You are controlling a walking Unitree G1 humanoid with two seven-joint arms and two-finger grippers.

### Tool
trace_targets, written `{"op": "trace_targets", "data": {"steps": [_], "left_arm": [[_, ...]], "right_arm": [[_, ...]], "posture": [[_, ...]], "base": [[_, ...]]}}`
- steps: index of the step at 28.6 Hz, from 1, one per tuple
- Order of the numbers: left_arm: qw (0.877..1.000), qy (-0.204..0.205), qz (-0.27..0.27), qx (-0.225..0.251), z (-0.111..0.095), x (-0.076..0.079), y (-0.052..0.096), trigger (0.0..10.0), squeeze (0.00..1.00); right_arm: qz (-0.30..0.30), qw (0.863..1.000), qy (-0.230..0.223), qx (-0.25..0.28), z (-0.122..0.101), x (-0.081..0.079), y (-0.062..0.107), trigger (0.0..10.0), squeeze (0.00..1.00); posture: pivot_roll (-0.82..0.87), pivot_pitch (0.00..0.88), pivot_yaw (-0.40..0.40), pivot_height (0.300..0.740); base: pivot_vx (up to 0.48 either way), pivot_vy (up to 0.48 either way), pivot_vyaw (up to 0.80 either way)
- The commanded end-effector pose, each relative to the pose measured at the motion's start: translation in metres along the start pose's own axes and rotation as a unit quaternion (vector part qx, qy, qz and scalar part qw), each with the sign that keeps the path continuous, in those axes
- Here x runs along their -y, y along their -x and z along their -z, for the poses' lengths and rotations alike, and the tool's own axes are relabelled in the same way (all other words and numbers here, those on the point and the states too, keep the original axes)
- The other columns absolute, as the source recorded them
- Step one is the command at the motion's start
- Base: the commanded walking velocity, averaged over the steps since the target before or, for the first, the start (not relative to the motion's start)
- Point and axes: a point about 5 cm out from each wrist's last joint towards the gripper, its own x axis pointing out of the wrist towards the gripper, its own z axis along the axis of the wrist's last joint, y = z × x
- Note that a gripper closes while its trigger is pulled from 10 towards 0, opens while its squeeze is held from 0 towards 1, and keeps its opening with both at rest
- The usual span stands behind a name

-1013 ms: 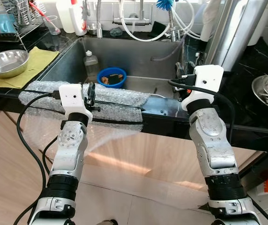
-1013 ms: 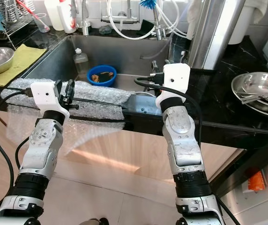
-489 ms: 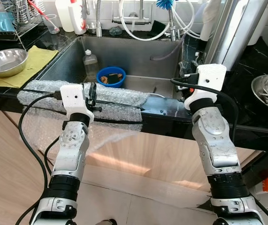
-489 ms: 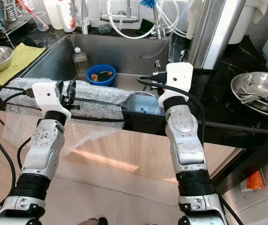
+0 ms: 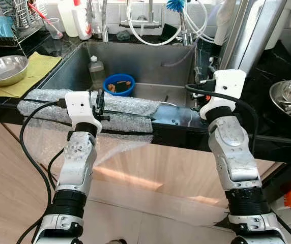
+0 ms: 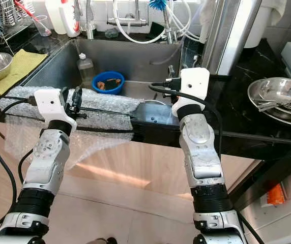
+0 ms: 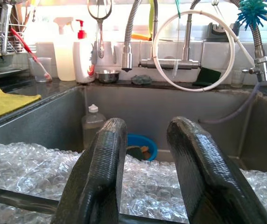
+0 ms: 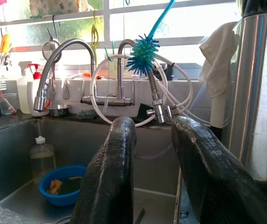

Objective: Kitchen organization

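I stand at a black counter with a steel sink [image 5: 150,56]. A blue bowl [image 5: 120,83] holding scraps and a small clear bottle [image 5: 97,71] sit in the basin. A sheet of bubble wrap [image 5: 125,109] lies over the counter's front edge. My left gripper [image 7: 147,128] is held open just above that wrap, nothing between its fingers. Over the sink's right front corner, my right gripper [image 8: 155,125] is open too, pointing toward the faucet [image 8: 119,70], and holds nothing.
A steel bowl [image 5: 3,68] rests on a yellow cloth [image 5: 36,66] at the left, with a dish rack [image 5: 10,20] behind it. Steel dishes [image 5: 290,99] sit on the right counter. A tall steel column [image 5: 242,35] rises at the back right. Soap bottles [image 5: 79,18] stand by the faucet.
The view has shifted slightly. Both arms hold nearly the same pose and both grippers stay open.
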Motion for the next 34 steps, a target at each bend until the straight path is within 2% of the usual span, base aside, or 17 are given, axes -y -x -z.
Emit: {"op": "trace_targets", "data": {"steps": [1,9,13,34], "left_arm": [[1.0,-0.005,-0.007,0.008,-0.0047,-0.0047,-0.0037,10.0,0.0],[1.0,-0.009,-0.013,0.01,-0.0074,-0.0094,-0.0067,10.0,0.0],[1.0,-0.009,-0.013,0.01,-0.0078,-0.0095,-0.0074,10.0,0.0],[1.0,-0.009,-0.007,0.012,-0.0102,-0.0083,-0.0115,10.0,0.0]], "right_arm": [[-0.002,1.0,-0.002,0.012,-0.0083,-0.0024,-0.0035,10.0,0.0],[0.006,1.0,-0.008,0.007,-0.009,-0.0018,-0.0074,10.0,0.0],[0.005,1.0,-0.006,0.008,-0.009,-0.0021,-0.0069,10.0,0.0],[0.012,1.0,0.001,0.008,-0.0086,-0.0032,-0.0057,10.0,0.0]], "posture": [[-0.04,0.07,0.038,0.74],[-0.04,0.101,0.043,0.74],[-0.04,0.107,0.047,0.74],[-0.04,0.107,0.06,0.74]], "base": [[0.0,0.0,0.0],[0.0,0.0,-0.06],[0.246,0.0,-0.56],[0.306,0.0,0.0]]}}
